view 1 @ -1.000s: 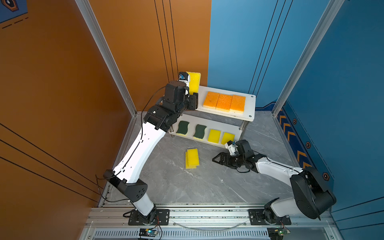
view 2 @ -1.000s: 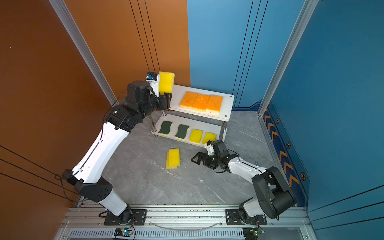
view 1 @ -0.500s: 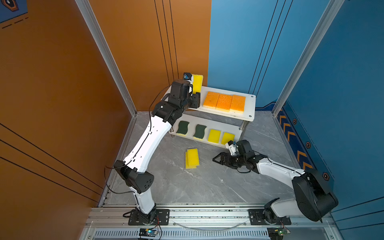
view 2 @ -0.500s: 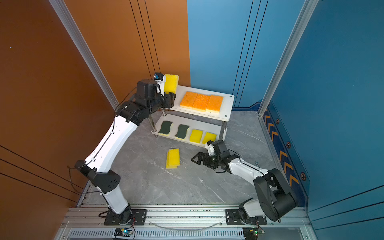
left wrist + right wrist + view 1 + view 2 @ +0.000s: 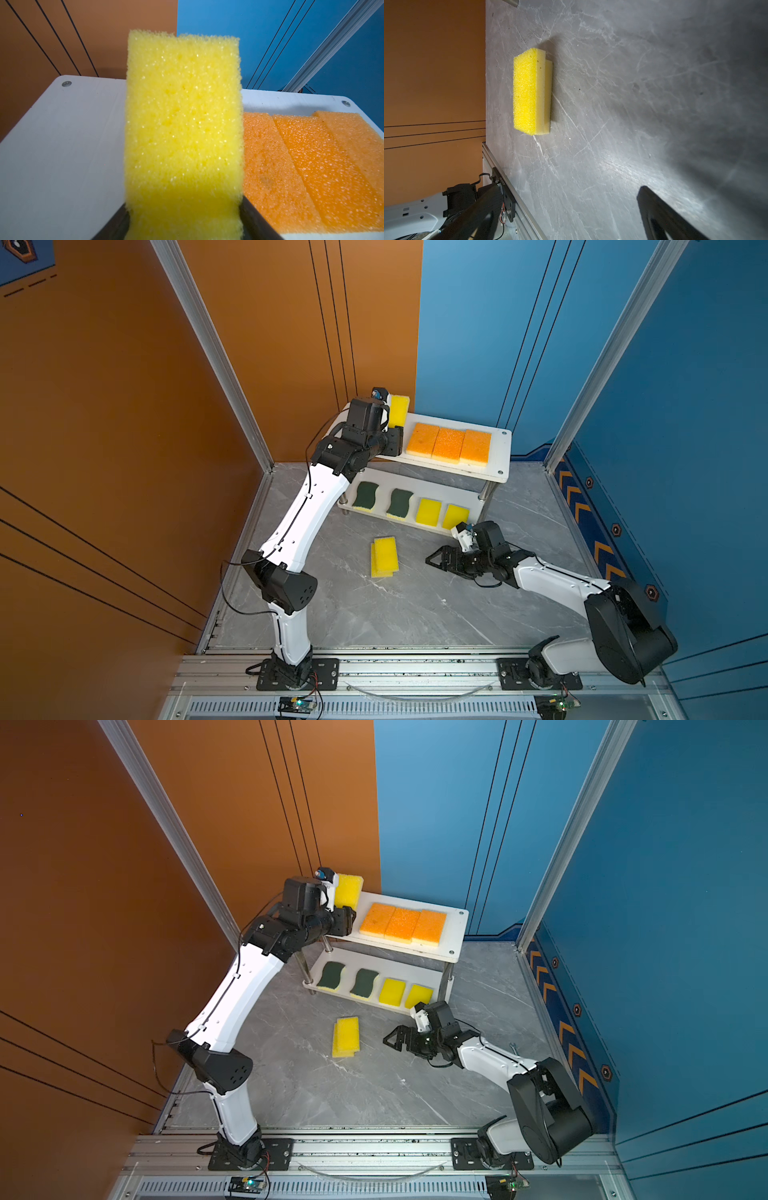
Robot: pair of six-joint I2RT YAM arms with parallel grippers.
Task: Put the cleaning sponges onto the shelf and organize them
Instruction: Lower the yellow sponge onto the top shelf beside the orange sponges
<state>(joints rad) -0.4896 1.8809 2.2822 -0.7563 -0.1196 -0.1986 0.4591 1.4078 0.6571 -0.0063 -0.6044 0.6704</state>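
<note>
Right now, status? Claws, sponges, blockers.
Left claw shut on yellow sponge above top shelf. Right claw open, low. Two stacked sponges on floor. No blockers seen.

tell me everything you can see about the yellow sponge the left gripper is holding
The yellow sponge is a rectangular block of coarse, open-pored foam, evenly bright yellow on the face shown. It stands upright on end, its lower part clamped between the dark jaws of the left gripper. It hangs over the bare end of the shelf, on the top board, beside the three orange sponges. Whether its bottom edge touches the board is hidden.
</note>
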